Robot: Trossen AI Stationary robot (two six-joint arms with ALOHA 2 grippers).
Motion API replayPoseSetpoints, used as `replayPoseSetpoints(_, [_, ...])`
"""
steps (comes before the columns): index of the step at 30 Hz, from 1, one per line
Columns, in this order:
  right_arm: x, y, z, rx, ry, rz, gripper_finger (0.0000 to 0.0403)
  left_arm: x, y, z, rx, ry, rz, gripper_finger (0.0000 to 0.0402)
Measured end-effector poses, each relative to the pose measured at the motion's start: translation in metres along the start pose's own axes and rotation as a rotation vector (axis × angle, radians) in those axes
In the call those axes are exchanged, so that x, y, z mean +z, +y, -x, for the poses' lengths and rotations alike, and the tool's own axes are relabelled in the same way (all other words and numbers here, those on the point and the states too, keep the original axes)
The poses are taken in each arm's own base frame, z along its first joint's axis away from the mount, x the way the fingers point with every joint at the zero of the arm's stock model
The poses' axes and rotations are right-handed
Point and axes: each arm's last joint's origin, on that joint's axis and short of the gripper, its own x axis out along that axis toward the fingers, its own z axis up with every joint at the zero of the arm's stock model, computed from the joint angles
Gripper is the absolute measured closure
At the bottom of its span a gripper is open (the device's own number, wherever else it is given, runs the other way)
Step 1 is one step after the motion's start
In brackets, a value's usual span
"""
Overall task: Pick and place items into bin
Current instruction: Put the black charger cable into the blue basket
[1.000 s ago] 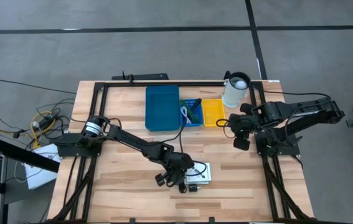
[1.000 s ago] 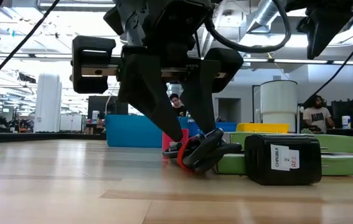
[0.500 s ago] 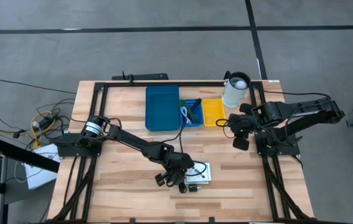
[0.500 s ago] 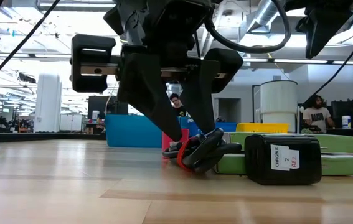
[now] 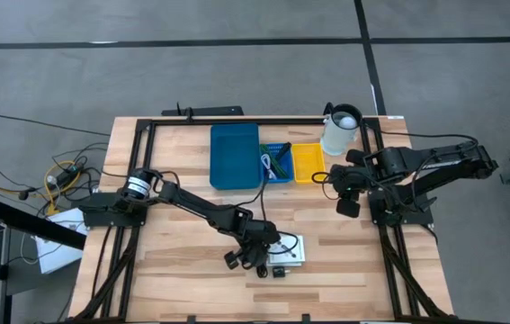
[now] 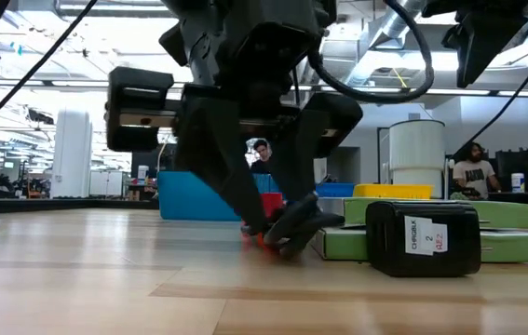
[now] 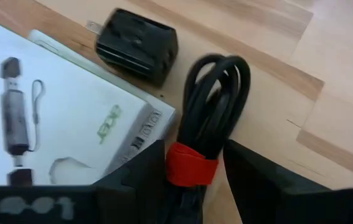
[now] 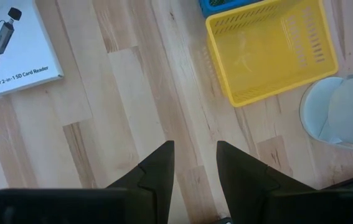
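Observation:
A coiled black cable bundle [image 7: 210, 106] bound by a red strap [image 7: 190, 172] lies on the table beside a white printed box [image 7: 51, 118], whose green side shows in the low view [image 6: 515, 244]. A black plug block [image 7: 137, 45] rests on the wood by the box's corner. My left gripper [image 5: 258, 258] stands over the bundle [image 6: 287, 226], part open around it. My right gripper [image 8: 195, 163] hovers open above bare wood near the yellow basket [image 8: 269, 50], touching nothing. My left gripper straddles the cable bundle at its red strap [image 7: 190, 172], one finger [image 7: 140, 180] on each side. The fingers come from above, pointing down, and lie across the coil. The bundle rests on the table [image 6: 282, 244], with its looped end reaching out past the fingers.
At the far side stand a large blue bin [image 5: 235, 155], a small blue basket [image 5: 277, 160] holding several small items, the yellow basket [image 5: 307, 162] and a white jug [image 5: 340, 130]. Bare wood lies to the left and near edge. People show in the room behind.
My left gripper has sunk a little toward the table with its fingers still part open around the cable bundle. The bundle now lies between them. The right arm has kept still.

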Motion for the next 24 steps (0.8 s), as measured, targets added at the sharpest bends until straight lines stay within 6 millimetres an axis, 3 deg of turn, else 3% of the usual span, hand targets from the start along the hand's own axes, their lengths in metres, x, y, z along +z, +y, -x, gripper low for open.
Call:
replayPoseSetpoints(6, [0.0,0.0,0.0,0.0,0.0,0.0,0.029,0.0,0.0,0.0,-0.008,-0.009,-0.002,0.0275])
replayPoseSetpoints(15, [0.0,0.0,0.0,0.0,-0.001,0.0,0.029,0.0,-0.001,0.001,-0.017,-0.003,0.008,0.0369])
replayPoseSetpoints(24, [0.0,0.0,0.0,0.0,0.0,0.0,0.029,0.015,0.002,0.018,0.004,0.013,0.006,0.0364])
